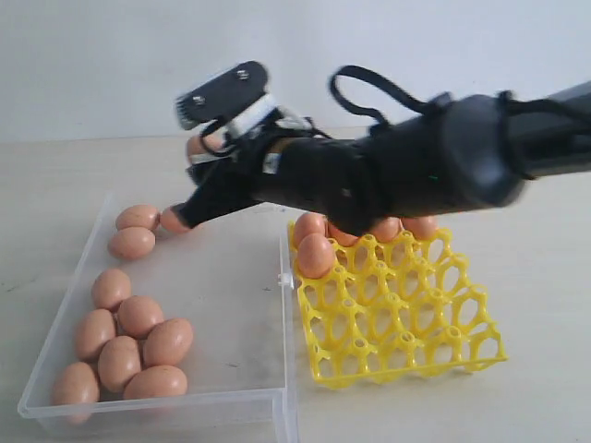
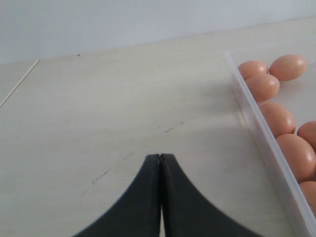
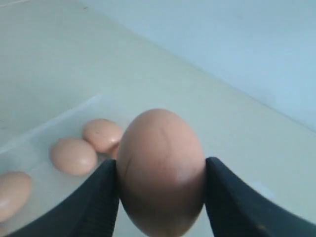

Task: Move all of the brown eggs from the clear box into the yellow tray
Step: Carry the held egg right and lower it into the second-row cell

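R jaws pinch a smooth, matte, reddish-brown oval egg (image 3: 160, 170) across its middle, 1 black finger (image 3: 98, 197) on each side, w/ the egg's rounded end poking out past the tips. L jaws are pressed together, tips touching w/ nothing btwn them. They sit well above the pale wood-look tabletop (image 2: 123, 98), just outside a long wall of the large, shallow, clear plastic box (image 2: 256, 128).

R arm (image 1: 397, 166) comes in from the right of the exterior view. It stretches nearly level across the far side of the bright yellow plastic lattice egg tray (image 1: 406, 323), then tips down at the wrist. That puts the held egg well above the far end of the clear box, near 3 loose eggs there. It is clear of the box floor.

10 other brown eggs (image 1: 140, 316) lie in the box: those 3 near the far-left corner and 7 bunched along the left wall toward the near corner. The middle and right of the box floor are bare, so there's open room on that side. The box's right wall runs just beside the tray's left edge, w/ a narrow gap btwn them.

The tray holds approx 5 eggs, all on its far side, and the arm hides part of that row. The nearer rows of cups stand open. Bare tabletop shows right of the tray and in front of it.
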You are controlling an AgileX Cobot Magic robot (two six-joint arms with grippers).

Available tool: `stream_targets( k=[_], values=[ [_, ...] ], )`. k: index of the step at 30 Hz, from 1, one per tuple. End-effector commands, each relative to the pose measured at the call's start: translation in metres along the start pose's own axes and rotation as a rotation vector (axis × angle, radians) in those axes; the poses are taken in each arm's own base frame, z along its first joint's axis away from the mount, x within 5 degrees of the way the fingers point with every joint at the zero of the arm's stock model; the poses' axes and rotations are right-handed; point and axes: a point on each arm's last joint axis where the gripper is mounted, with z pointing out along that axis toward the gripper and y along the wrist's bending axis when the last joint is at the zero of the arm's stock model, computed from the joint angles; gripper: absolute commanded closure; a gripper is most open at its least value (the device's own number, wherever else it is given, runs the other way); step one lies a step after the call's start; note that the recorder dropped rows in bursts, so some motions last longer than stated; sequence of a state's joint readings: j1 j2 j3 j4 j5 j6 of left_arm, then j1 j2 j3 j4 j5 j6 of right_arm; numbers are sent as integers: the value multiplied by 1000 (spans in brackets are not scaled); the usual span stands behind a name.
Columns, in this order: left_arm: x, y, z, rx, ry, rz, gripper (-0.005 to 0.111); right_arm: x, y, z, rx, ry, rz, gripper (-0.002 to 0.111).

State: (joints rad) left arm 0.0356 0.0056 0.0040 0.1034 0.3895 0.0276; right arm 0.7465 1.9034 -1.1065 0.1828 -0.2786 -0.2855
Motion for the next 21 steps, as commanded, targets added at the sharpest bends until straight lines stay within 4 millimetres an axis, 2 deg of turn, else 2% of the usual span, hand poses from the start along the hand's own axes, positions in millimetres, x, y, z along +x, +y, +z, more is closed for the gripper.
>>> stream_targets(
  k=[1,4,7,11,21],
  values=[
    [-2,0,-1,7,-20,-5,107,19,-32,-46,138,-87,51,108],
    [-2,0,-1,7,-20,-5,107,40,-44,-65,191,-56,85,108],
    [-2,0,-1,7,-20,-5,107,61,-47,-74,208,5,99,108],
    [-2,0,-1,7,-20,-5,107,81,-47,-72,221,68,119,108],
    [-2,0,-1,7,-20,-5,107,106,-49,-60,279,129,185,108]
  ],
)
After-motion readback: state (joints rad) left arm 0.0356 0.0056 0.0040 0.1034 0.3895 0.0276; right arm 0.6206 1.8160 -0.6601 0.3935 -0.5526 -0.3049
